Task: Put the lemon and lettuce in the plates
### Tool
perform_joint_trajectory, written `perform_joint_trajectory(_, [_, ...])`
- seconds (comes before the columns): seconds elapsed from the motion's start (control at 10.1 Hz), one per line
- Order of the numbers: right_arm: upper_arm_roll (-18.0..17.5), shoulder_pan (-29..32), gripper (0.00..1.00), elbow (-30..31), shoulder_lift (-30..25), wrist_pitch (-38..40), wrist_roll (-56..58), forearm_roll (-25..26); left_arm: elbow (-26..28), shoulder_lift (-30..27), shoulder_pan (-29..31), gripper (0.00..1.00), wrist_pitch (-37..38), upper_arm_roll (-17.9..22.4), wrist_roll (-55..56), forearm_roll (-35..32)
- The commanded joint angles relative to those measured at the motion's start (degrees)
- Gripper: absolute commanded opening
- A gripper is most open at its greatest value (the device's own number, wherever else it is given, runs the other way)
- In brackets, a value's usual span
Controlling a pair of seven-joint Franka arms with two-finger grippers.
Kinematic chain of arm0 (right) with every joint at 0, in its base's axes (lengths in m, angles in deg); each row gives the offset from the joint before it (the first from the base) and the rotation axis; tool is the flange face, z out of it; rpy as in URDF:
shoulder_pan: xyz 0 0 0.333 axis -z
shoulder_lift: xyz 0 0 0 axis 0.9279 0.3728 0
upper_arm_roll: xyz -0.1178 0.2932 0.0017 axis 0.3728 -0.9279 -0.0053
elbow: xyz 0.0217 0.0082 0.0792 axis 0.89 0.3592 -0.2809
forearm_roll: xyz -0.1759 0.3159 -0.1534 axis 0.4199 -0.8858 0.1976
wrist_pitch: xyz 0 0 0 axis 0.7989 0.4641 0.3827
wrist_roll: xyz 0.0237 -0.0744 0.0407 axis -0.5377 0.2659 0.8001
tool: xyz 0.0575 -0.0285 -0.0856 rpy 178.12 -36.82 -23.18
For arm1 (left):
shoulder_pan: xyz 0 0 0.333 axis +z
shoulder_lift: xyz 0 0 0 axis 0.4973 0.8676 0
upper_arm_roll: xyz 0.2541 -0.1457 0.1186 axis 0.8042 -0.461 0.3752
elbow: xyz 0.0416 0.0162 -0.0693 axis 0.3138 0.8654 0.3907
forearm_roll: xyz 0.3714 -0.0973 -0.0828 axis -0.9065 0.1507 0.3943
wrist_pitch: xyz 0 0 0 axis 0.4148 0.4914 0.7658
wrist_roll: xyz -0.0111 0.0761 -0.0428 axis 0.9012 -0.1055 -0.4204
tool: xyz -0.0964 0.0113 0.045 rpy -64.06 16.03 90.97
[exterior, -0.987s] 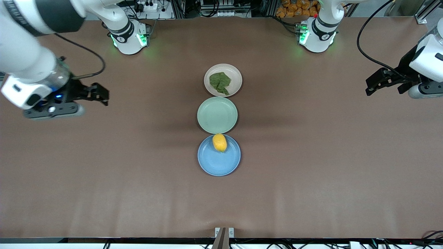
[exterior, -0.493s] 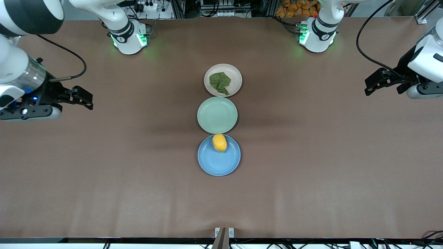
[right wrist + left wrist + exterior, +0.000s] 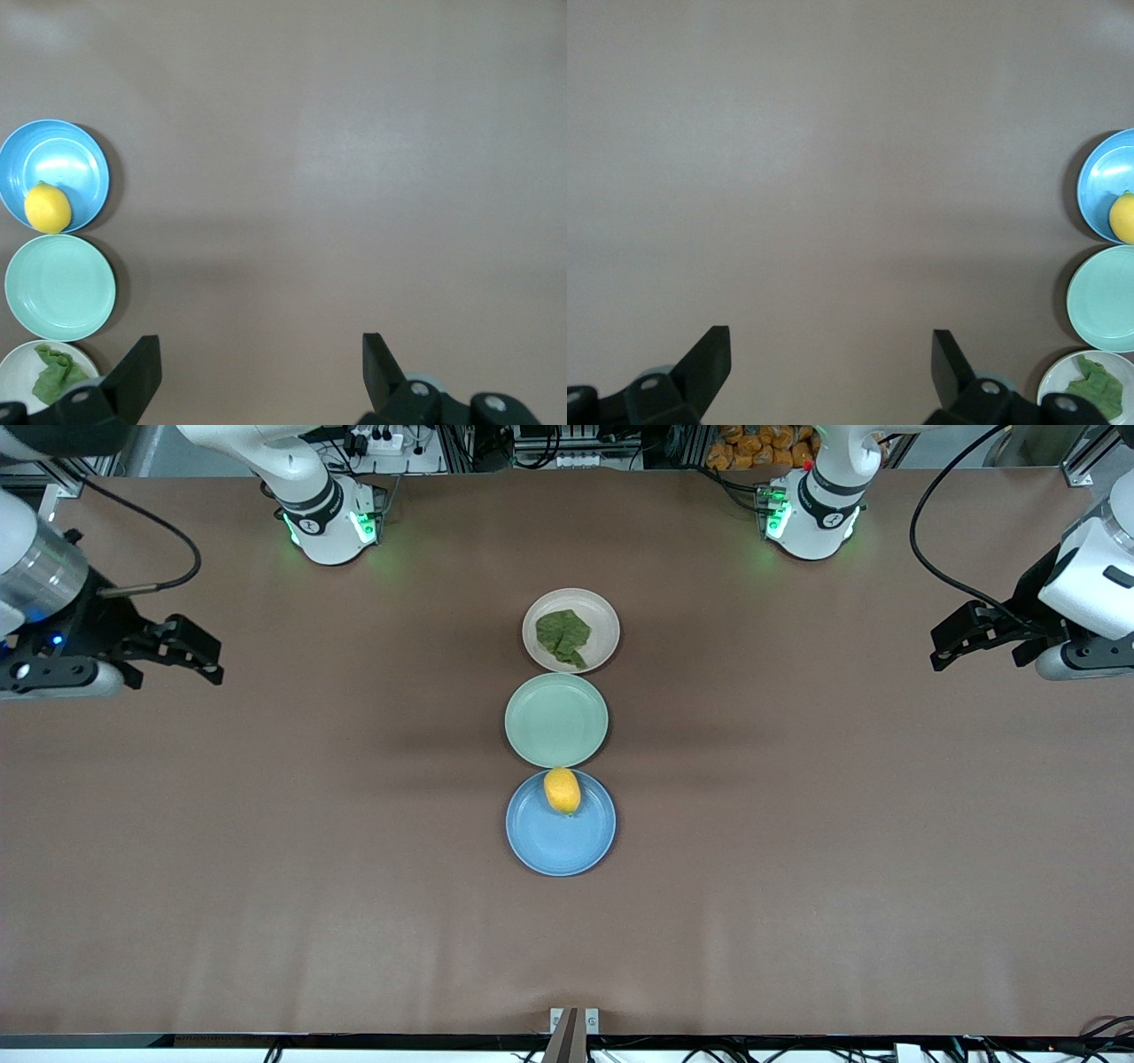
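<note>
I see the yellow oval lemon on the blue plate and the wrinkly dark green lettuce on the beige plate. The left gripper and the right gripper hang with fingers released, holding nothing, over the bare table.

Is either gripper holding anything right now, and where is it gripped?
Nothing is held. The left gripper and right gripper are both open and empty, each over bare table at its own arm's end.

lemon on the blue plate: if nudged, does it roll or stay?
The lemon is oval and smooth, so it would probably roll sideways. It lies by the blue plate's rim, on the mint-green plate's side, and that shallow rim may barely check it. Likely firm.
</note>
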Motion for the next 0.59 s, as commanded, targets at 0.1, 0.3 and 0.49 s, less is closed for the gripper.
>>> perform_joint_trajectory(0.1, [-3.76,2.7,1.0,2.0,0.02,-1.37,-1.02,0.2,0.55,-0.41,0.26,1.0,-0.15,-0.61,-1.56,0.94])
perform_joint_trajectory(0.3, [-5.1,5.34,1.0,2.18,0.02,-1.55,-0.93,-0.41,0.55,-0.06,0.26,1.0,-0.24,-1.31,-1.56,1.02])
perform_joint_trajectory(0.49, [-4.93,5.35,1.0,2.35,-0.07,-1.82,-0.85,-0.33,0.55,0.12,0.26,1.0,-0.24,-1.4,-1.56,1.11])
